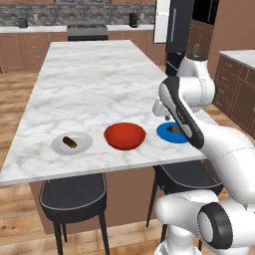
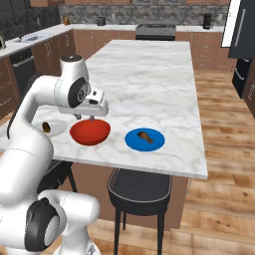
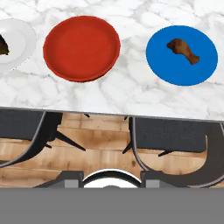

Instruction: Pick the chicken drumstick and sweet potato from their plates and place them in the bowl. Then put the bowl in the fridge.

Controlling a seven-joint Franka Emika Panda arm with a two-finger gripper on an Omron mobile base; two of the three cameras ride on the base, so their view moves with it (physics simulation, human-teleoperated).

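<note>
Partly: sweet potato (image 3: 3, 45) cut off | drumstick (image 3: 183, 50) clear | jaws' gap unclear

Table (image 1: 89, 79): far half bare marble, open to a pass from any side.
Near edge: three dishes in a row, white plate (image 1: 84, 144) at 9 o'clock of the bowl (image 1: 124, 135), blue plate (image 2: 155, 142) at 3 o'clock.
Gaps: marble shows between each dish; none touch.
Above dishes: tool (image 2: 84, 118) hangs near the table's edge, between the bowl and the blue plate; the blue plate is open from above.
Below edge: two dark stools (image 1: 74, 194) stand under the table.
</note>
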